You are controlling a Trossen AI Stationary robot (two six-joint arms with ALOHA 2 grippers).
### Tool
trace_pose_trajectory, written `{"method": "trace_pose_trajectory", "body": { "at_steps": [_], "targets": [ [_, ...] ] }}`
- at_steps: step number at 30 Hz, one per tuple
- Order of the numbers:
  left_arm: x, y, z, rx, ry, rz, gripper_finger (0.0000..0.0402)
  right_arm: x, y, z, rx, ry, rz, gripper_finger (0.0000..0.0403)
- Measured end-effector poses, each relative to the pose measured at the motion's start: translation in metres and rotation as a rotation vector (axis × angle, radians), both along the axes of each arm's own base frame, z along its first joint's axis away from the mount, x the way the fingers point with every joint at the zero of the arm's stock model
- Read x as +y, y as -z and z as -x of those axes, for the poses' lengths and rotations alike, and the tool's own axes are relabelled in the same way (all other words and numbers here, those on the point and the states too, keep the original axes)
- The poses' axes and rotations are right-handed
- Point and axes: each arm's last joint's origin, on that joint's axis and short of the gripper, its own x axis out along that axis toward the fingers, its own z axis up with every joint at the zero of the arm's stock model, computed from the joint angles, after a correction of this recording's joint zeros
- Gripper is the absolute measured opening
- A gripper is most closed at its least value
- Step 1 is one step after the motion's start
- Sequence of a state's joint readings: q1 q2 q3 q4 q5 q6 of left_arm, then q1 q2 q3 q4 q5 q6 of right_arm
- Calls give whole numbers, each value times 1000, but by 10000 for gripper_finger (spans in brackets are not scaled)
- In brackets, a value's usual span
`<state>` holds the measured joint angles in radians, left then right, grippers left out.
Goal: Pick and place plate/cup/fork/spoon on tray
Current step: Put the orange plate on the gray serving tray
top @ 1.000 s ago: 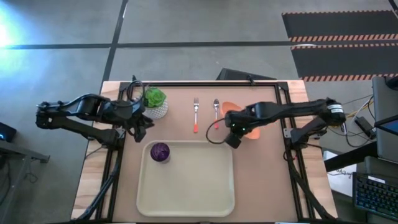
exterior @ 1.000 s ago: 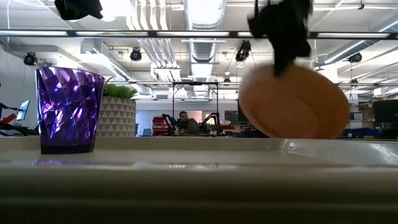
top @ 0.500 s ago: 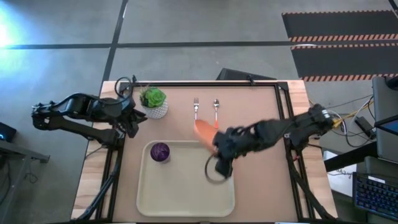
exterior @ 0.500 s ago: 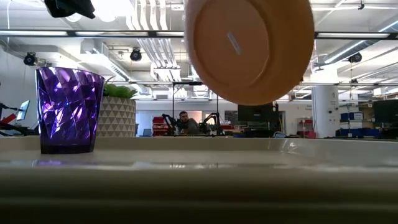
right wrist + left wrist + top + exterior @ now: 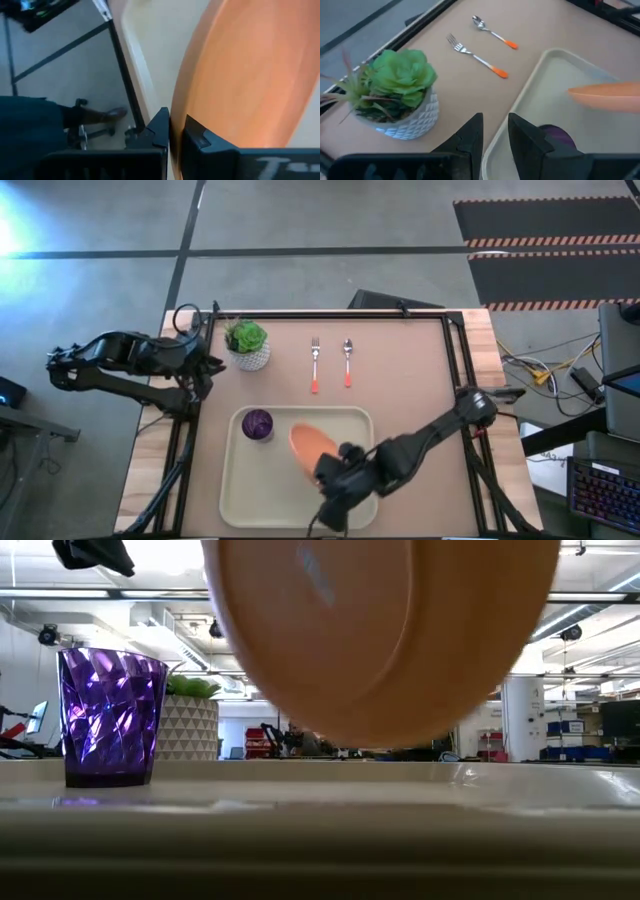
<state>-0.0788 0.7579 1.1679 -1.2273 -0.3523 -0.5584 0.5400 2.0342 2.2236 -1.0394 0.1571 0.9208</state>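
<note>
Overhead, the right claw (image 5: 335,480) pinches the rim of the orange plate (image 5: 312,446), holding it tilted above the cream tray (image 5: 235,485); the arm hides the plate's near edge and the claw's tips blur together. From desk height the plate (image 5: 385,635) fills the upper middle of the frame, cut off at the top. The purple cup (image 5: 258,424) stands in the tray's far left corner. Fork (image 5: 314,363) and spoon (image 5: 348,361) lie side by side on the desk (image 5: 410,380) beyond the tray. Beside the potted plant (image 5: 247,344), the left claw (image 5: 495,131) waits empty, fingers slightly spread.
</note>
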Motion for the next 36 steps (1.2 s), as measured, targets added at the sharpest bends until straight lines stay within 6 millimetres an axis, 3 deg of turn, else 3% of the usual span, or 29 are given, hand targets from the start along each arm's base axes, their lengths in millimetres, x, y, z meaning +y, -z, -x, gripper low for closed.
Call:
{"method": "trace_pose_trajectory", "body": {
  "at_steps": [11,16,20,27,36],
  "targets": [
    [-1,-1,4,10,106,-24,73,44,116,-53,127,67,-35,10],
    [-1,-1,4,8,107,-25,73,46,146,-61,161,70,-19,10],
    [-1,-1,4,8,108,-26,73,40,154,-69,152,72,-18,10],
    [-1,-1,4,8,111,-24,73,34,149,-78,92,50,-35,12],
    [-2,-1,4,9,119,-16,73,38,145,-80,69,68,-100,85]
  ]
}}
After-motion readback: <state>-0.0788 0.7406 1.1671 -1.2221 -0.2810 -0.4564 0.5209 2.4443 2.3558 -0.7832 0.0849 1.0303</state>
